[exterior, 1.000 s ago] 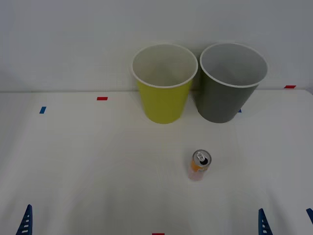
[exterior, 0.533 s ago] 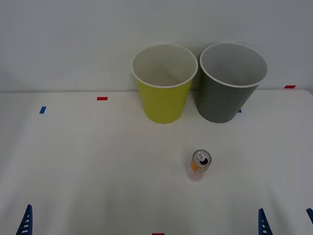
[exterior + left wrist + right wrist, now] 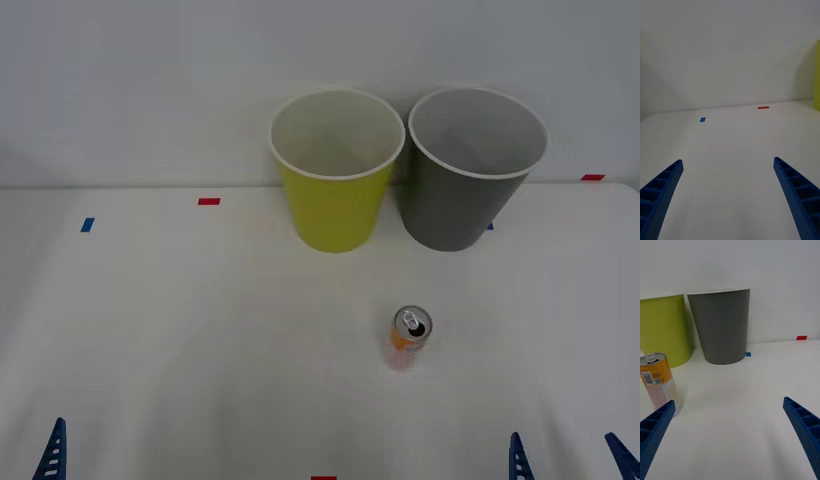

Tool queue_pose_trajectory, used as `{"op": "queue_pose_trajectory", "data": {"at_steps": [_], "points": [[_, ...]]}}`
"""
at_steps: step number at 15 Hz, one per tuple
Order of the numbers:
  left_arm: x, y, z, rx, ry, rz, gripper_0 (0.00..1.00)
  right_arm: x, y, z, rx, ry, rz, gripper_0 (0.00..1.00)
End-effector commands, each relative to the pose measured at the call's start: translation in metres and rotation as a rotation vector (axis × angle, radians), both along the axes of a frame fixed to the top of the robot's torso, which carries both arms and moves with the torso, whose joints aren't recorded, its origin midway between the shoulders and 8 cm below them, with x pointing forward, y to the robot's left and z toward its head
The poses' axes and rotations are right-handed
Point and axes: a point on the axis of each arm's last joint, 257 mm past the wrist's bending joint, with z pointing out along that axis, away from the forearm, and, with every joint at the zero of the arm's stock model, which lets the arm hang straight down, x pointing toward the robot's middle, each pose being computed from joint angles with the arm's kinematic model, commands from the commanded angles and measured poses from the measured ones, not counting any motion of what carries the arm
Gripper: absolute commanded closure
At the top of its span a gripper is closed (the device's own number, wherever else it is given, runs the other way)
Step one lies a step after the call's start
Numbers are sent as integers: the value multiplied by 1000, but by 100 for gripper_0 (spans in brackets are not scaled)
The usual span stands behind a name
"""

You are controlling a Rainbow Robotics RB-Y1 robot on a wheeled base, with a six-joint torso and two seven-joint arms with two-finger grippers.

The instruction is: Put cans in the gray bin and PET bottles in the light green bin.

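Observation:
A slim can (image 3: 408,340) with an orange upper body, pale pink lower body and silver top stands upright on the white table, in front of the two bins. The gray bin (image 3: 460,210) stands at the back right, and the light green bin (image 3: 335,215) is just to its left. My right gripper (image 3: 567,462) is open, low at the table's near edge, to the right of the can. In the right wrist view the can (image 3: 658,382) stands just beyond one fingertip of the right gripper (image 3: 729,401). My left gripper (image 3: 727,161) is open over bare table at the near left. PET bottles are out of view.
The white table (image 3: 200,330) meets a plain wall behind the bins. Small tape marks lie on it: red (image 3: 208,201), blue (image 3: 87,225), red (image 3: 592,177) at the far right. Wide free room lies left of the can.
The right gripper's fingers have shifted a little to the left, toward the can. The can, both bins and the left arm have not moved.

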Motion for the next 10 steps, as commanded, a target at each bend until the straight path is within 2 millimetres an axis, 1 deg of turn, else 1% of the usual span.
{"op": "queue_pose_trajectory", "data": {"at_steps": [1, 3, 4, 6, 7, 9, 10], "points": [[0, 0, 0, 0, 0, 0, 18, -6, 13, -5, -14, -9, 23, 0], [0, 0, 0, 0, 0, 0, 18, -11, 24, -8, -42, -35, 59, 0], [0, 0, 0, 0, 0, 0, 18, -12, 30, -10, -117, -50, 76, 0], [0, 0, 0, 0, 0, 0, 18, -7, 40, -10, -160, -65, 94, 0], [0, 0, 0, 0, 0, 0, 18, -3, 46, -14, -174, -65, 101, 0], [0, 0, 0, 0, 0, 0, 18, 9, 54, -22, -150, -71, 100, 0], [0, 0, 0, 0, 0, 0, 18, 19, 59, -27, -144, -77, 97, 0]]}}
